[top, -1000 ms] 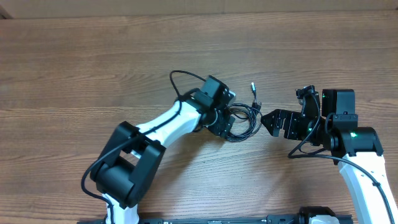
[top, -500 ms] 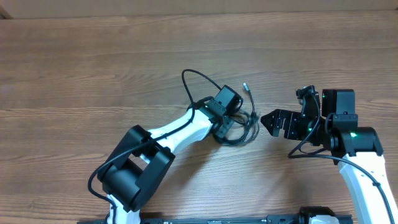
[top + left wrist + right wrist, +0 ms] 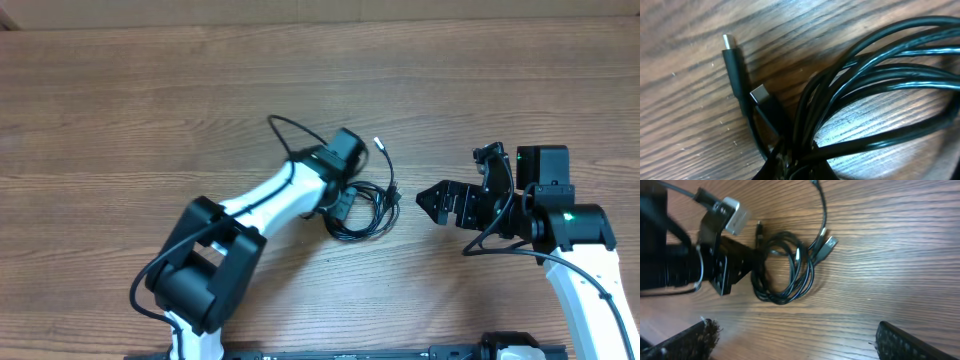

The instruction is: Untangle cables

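Looping glossy and black — cables (image 3: 870, 75) bunched, plug ends (image 3: 733, 57) protruding.

Thin black cables (image 3: 368, 212) lie in a loose, tangled coil near the middle of the wooden surface (image 3: 150, 100). One strand trails out to a silver-tipped plug (image 3: 378, 143). Two plug ends (image 3: 733, 56) rest side by side at the coil's edge.

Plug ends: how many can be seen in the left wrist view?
2. One plug lies at upper left, silver tip pointing up; the other plug lies just below and right of it, against the cables. More may be hidden under the loops.
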`<control>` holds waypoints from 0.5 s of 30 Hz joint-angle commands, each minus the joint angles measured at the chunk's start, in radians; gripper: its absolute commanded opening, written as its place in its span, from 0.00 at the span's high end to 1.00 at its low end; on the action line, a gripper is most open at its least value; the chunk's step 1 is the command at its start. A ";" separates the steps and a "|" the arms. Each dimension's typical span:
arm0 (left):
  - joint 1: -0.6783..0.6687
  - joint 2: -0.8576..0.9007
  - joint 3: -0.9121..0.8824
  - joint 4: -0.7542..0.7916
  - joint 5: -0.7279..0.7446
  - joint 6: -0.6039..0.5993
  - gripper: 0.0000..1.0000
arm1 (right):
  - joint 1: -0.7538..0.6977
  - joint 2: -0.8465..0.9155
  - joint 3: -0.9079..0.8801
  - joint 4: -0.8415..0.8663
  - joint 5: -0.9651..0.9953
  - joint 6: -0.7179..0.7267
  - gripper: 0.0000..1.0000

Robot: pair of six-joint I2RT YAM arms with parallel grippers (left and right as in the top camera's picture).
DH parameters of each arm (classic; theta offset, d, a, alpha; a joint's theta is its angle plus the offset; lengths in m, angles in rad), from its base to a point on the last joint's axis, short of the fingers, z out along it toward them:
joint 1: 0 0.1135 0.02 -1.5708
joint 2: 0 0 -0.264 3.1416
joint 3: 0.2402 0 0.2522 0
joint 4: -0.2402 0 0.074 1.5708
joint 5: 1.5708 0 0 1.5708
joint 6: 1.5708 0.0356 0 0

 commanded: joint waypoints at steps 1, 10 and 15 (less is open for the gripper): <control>0.084 -0.034 -0.005 0.001 0.380 -0.055 0.96 | 0.000 0.004 0.016 0.000 -0.063 0.003 0.06; 0.181 -0.036 -0.005 -0.001 0.666 -0.058 0.96 | 0.000 0.069 0.012 0.008 -0.076 0.040 0.19; 0.172 -0.036 -0.005 -0.001 0.666 -0.072 0.96 | 0.023 0.132 0.012 0.014 -0.086 0.078 0.23</control>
